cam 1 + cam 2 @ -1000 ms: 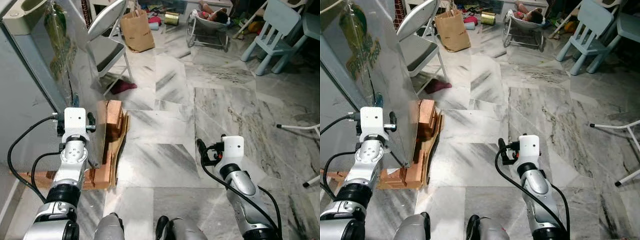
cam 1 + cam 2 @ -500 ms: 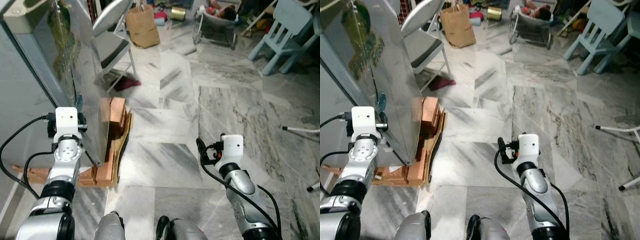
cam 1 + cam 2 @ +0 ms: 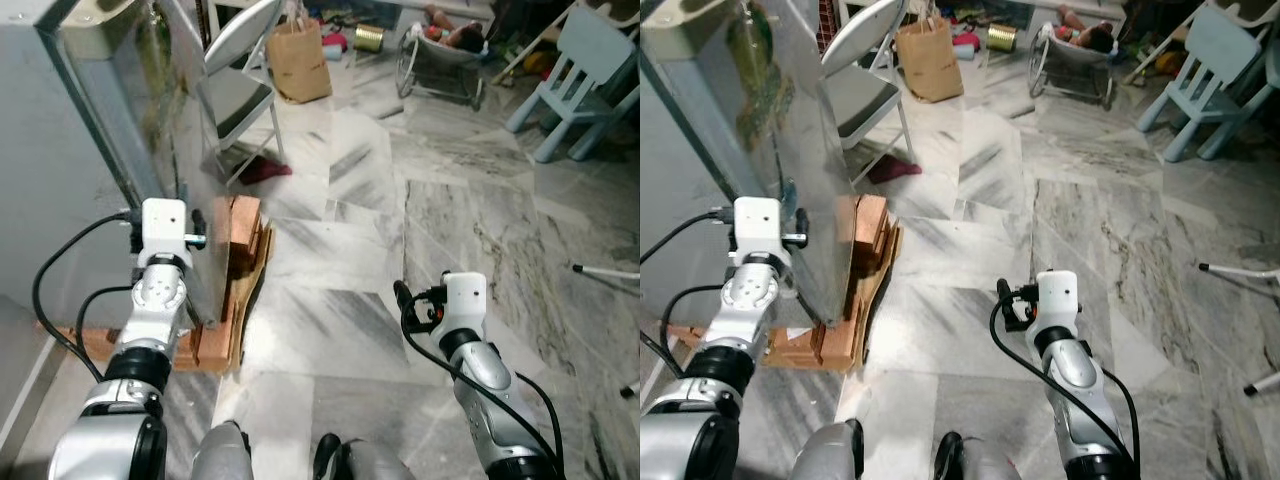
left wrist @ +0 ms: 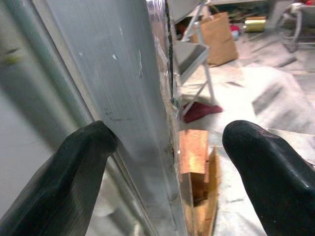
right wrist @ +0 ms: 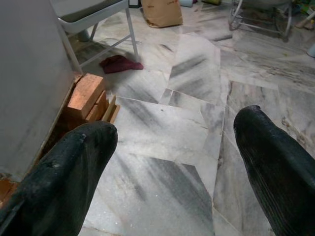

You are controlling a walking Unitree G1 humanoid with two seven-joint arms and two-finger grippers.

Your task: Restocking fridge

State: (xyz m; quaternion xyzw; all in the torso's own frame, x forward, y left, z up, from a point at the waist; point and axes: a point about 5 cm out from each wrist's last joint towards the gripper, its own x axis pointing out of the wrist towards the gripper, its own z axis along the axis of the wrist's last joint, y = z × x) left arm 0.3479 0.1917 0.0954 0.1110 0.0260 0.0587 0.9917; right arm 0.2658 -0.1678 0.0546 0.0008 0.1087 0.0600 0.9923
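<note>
My left gripper (image 4: 170, 147) straddles the fridge door (image 4: 128, 98) edge, fingers spread; right gripper (image 5: 172, 147) spread beside it

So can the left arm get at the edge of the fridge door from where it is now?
Probably yes. The left end effector is open, its fingers straddling the fridge door edge, and nothing sits between them and the door.

Brushed-metal fridge (image 4: 123, 88), rough wooden blocks (image 3: 238, 235), glossy marble floor (image 3: 400, 230).
</note>
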